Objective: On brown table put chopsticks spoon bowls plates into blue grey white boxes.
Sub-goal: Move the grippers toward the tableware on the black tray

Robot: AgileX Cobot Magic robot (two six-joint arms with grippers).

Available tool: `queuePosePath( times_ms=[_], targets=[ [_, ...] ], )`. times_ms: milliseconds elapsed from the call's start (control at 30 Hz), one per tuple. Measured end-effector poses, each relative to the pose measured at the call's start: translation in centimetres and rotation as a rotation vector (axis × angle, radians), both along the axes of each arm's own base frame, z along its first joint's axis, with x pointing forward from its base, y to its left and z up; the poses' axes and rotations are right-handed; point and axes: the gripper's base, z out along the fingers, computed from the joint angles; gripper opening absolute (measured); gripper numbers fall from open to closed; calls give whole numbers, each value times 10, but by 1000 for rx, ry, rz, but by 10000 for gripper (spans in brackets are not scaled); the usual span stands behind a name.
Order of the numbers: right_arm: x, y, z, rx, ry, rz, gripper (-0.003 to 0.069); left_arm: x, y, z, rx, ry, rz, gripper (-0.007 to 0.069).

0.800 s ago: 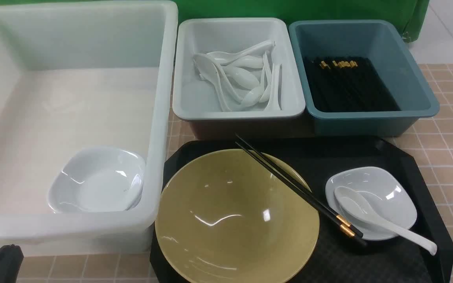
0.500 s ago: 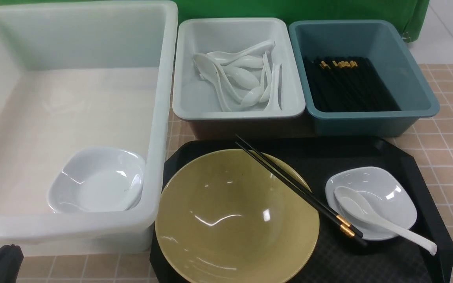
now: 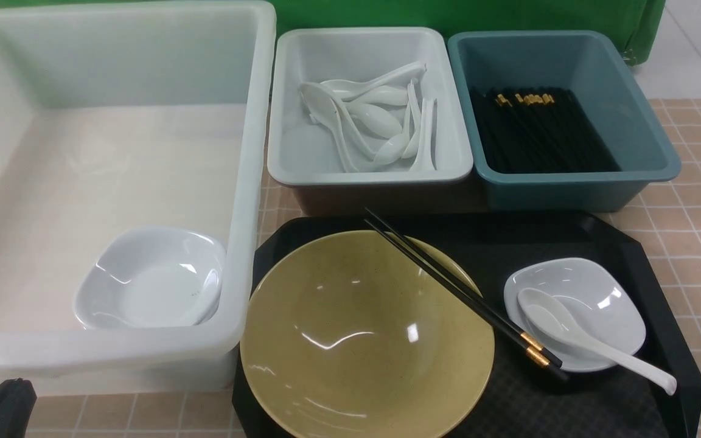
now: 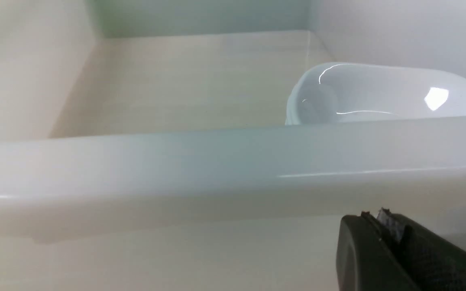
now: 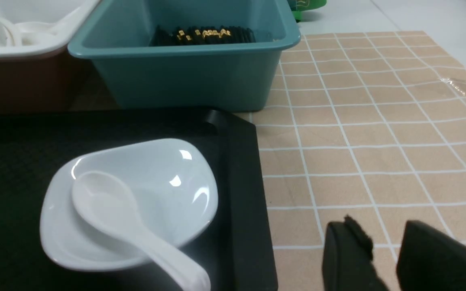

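Note:
On the black tray (image 3: 569, 243) sits the olive-yellow bowl (image 3: 366, 334). Two black chopsticks (image 3: 460, 289) lie across its rim. Beside it a white plate (image 3: 600, 292) carries the spoon (image 3: 588, 337). Another plate (image 3: 149, 280) rests in the near right corner of the white box (image 3: 253, 182). My left gripper (image 4: 372, 216) is shut and empty, low outside that box's front wall (image 4: 176, 161). My right gripper (image 5: 382, 228) is open and empty over the brown table (image 5: 358, 141), right of the tray. It is out of the front view.
The grey box (image 3: 369, 176) holds several white spoons. The blue box (image 3: 569, 179) holds several black chopsticks. Both stand behind the tray. A green backdrop (image 3: 448, 12) closes off the far side.

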Motion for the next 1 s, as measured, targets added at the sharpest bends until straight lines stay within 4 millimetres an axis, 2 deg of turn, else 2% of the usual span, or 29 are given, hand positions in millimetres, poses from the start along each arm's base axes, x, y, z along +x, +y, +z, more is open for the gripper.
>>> queuePosePath(
  times_ms=[1000],
  targets=[
    [0,0,0,7,-1,-4,238,0,0,0,0,0,0,1]
  ],
)
